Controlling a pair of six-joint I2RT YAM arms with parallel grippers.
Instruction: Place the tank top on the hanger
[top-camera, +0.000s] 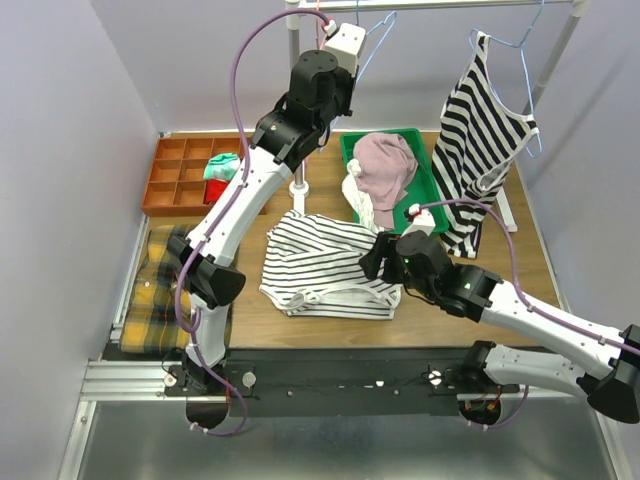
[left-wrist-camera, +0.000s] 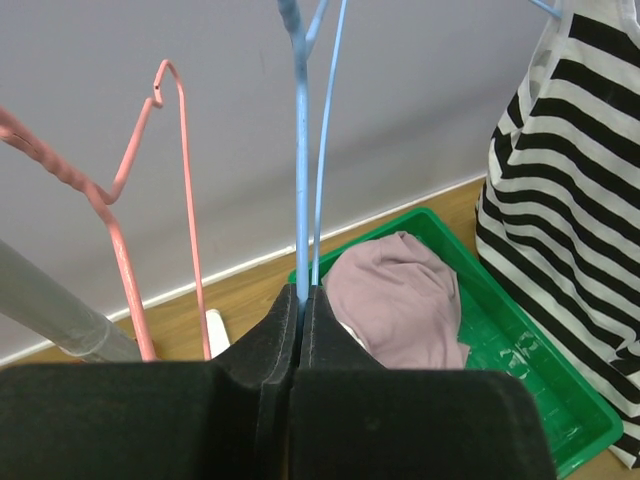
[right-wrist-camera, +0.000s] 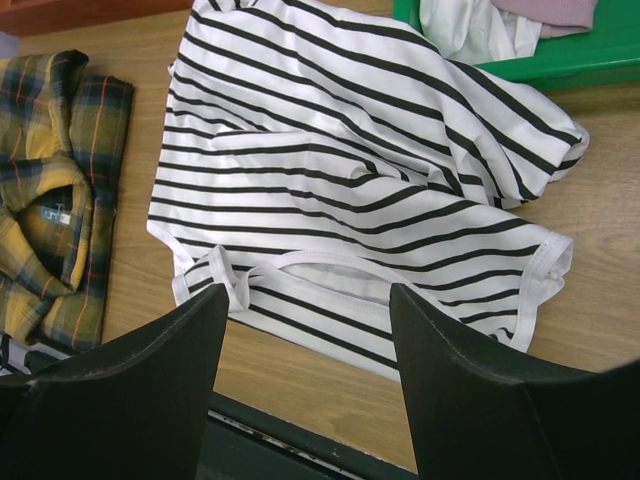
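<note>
The tank top (top-camera: 325, 262) lies crumpled on the table, white with thin dark stripes; it fills the right wrist view (right-wrist-camera: 350, 170), neck and straps toward the near edge. My right gripper (top-camera: 378, 258) is open and empty, hovering over the top's right side. My left gripper (top-camera: 348, 48) is raised to the rack, shut on the light-blue hanger (top-camera: 378, 35). In the left wrist view the closed jaws (left-wrist-camera: 302, 295) pinch the hanger's wire (left-wrist-camera: 300, 180), which rises straight up.
A pink-red hanger (left-wrist-camera: 185, 180) hangs left of the blue one. A green tray (top-camera: 432, 180) holds a pink garment (top-camera: 388, 165). A bold-striped top (top-camera: 480, 140) hangs at right. Plaid shirt (top-camera: 160, 290) and orange organizer (top-camera: 185, 175) are at left. The rack's white pole (top-camera: 297, 170) stands mid-table.
</note>
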